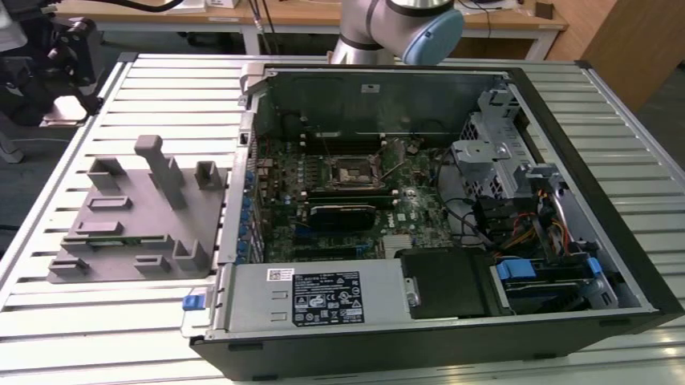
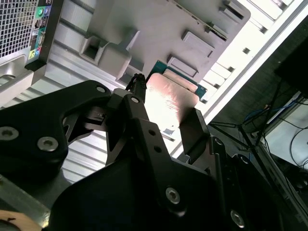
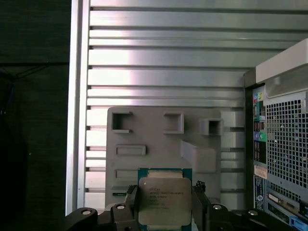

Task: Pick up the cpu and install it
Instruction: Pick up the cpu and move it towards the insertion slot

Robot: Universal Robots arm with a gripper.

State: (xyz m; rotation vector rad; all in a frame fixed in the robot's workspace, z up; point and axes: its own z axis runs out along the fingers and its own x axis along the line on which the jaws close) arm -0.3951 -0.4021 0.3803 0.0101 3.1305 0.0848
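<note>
You had bright, even light in the exterior view, with the case (image 1: pixel 374 96) shaded inside. Glare bleached the cpu (image 2: pixel 166 106) in the second wrist view, and the table (image 3: pixel 168 77) gleamed in the first wrist view.

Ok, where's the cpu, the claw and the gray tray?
cpu (image 3: pixel 163 204): first wrist view, middle of its silvery top.
claw (image 3: pixel 164 189): first wrist view, midway between its fingertips.
gray tray (image 1: pixel 128 220): exterior view, bare flat part.

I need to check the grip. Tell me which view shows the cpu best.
The first wrist view: it shows the cpu face-on, its silvery top and green rim plain, held in the gripper. The second wrist view shows the cpu at a slant, washed by glare, one edge behind a finger.
</note>
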